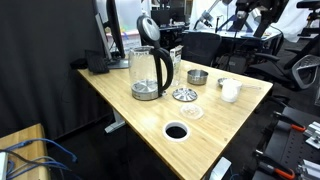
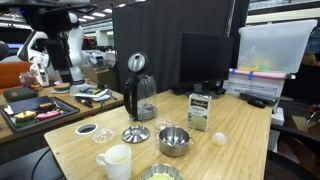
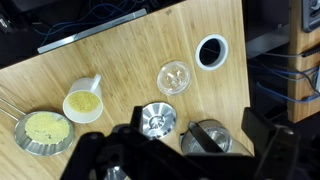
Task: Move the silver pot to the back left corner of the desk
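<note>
The silver pot stands empty on the wooden desk, beside the flat silver disc. In the wrist view the pot is hidden behind the gripper body. My gripper hangs high above the desk. Its dark fingers are spread wide and hold nothing. The glass kettle sits below and between them. I cannot pick out the gripper in either exterior view.
A white cup, a pan of yellow food, a small glass dish and the black cable hole share the desk. A box and a monitor stand further back.
</note>
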Robot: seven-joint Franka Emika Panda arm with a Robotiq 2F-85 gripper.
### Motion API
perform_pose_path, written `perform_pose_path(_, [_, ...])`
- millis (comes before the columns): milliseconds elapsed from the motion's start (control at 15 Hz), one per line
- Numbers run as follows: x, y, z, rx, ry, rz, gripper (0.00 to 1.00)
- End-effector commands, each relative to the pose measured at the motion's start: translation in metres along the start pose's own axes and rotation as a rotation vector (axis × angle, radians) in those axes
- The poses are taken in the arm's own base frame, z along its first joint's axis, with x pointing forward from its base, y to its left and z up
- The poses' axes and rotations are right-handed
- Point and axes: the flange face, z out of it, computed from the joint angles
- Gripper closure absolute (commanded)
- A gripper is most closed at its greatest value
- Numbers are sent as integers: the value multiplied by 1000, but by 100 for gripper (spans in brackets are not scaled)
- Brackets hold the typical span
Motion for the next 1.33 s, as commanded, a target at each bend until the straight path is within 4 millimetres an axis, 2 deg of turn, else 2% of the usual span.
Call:
perform_pose_path(0, [54,3,5,-45,51,38,0])
perform_pose_path(200, [101,11,6,-86,160,113,0])
perform_pose_path(267, [79,13,4,-56,136,75,0])
perform_pose_path(400, [98,16,8,-73,143,101,0])
perform_pose_path(800, [99,11,7,-74,146,103,0])
perform_pose_path(933, [110,14,18,-85,139,128,0])
perform_pose_path(1067, [124,25,33,-141,145,156,0])
perform_pose_path(1267, [154,42,55,-204,174,209,0])
